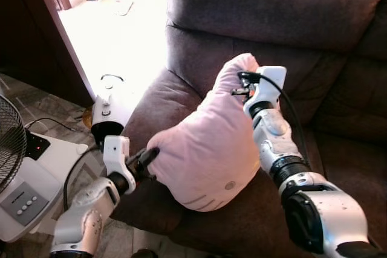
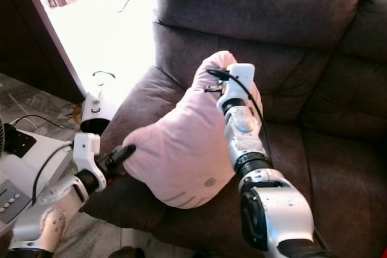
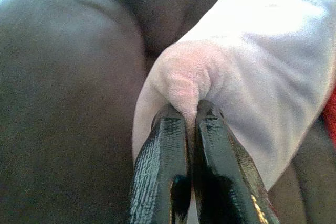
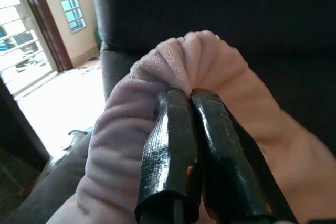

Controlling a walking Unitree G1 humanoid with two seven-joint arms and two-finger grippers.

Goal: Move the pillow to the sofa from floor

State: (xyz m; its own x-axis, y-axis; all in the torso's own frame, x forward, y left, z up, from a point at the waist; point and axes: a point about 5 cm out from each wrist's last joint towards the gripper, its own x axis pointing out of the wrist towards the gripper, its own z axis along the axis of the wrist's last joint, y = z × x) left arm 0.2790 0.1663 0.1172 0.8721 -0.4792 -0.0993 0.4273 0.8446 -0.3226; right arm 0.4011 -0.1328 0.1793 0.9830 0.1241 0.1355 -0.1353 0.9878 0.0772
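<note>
Pink pillow (image 1: 208,152), held at two corners above the brown sofa (image 1: 260,22).

Pillow: soft, plush, pale pink fabric, puffy and rounded, bearing a small round grey tag and faint stitched lines near its lower edge; it is hanging over the sofa seat by the near armrest, possibly brushing the cushion, though contact is hard to judge. Left gripper (image 3: 191,111): two long black textured fingers are closing tightly on a bunched lower corner of the pillow. Right gripper (image 4: 189,95): fingers are pressing together on a gathered, pleated fold at the pillow's upper corner. Sofa: dark brown, suede-like nap, thick padded back. Beside the armrest: a white appliance (image 1: 112,110) and a white fan base with grey buttons (image 1: 27,197) are standing on the floor.
</note>
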